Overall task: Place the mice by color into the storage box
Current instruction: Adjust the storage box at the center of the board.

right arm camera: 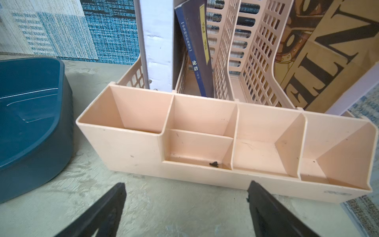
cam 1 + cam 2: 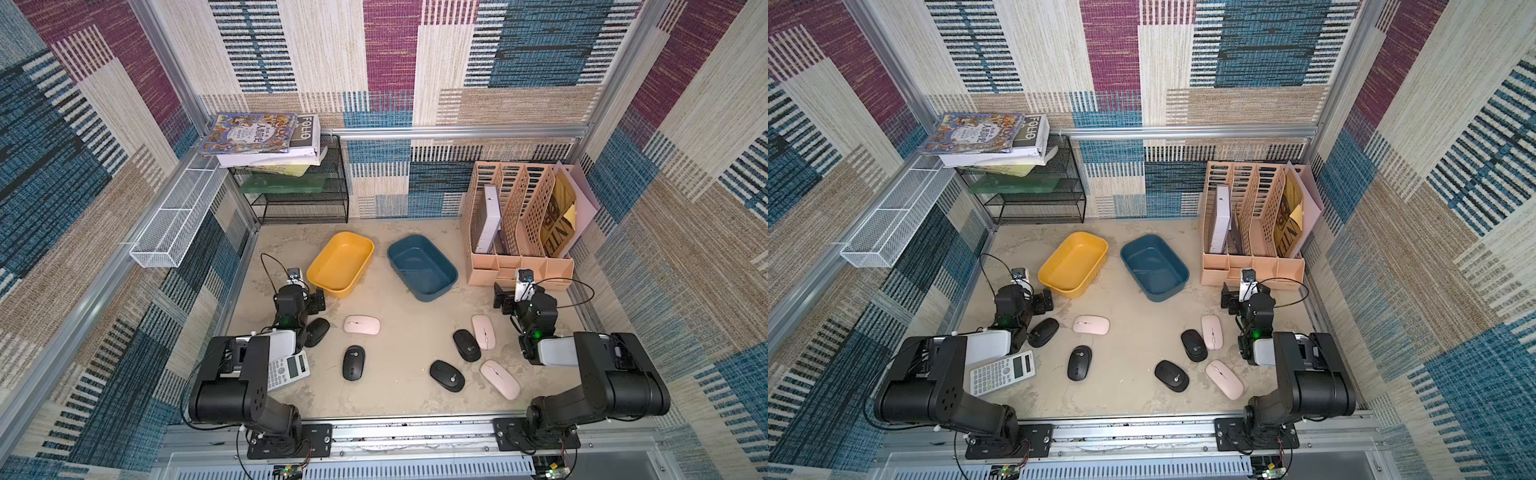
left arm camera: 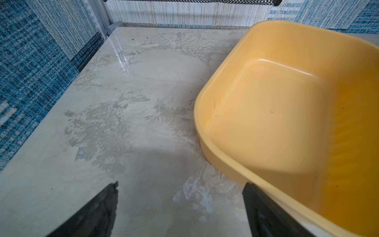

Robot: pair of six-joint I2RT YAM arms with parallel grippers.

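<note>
Several black mice lie on the table: one point(image 2: 316, 331) beside my left arm, one point(image 2: 353, 362) in the middle, two point(image 2: 466, 345) point(image 2: 446, 375) to the right. Three pale pink mice point(image 2: 362, 324) point(image 2: 483, 331) point(image 2: 500, 379) lie among them. Behind them stand an empty yellow storage box point(image 2: 332, 291) and an empty blue one point(image 2: 428, 296). My left gripper point(image 2: 318, 300) point(image 3: 181, 184) is open over bare table by the yellow box's point(image 3: 207, 143) near corner. My right gripper point(image 2: 503, 297) point(image 1: 185, 184) is open and empty, right of the blue box point(image 1: 41, 156).
A white calculator point(image 2: 286, 370) lies partly under my left arm. A pink file organiser point(image 2: 519, 266) point(image 1: 205, 174) with books stands just ahead of my right gripper. A black mesh rack point(image 2: 303, 199) topped with books and a white wire basket point(image 2: 174, 224) sit at the back left.
</note>
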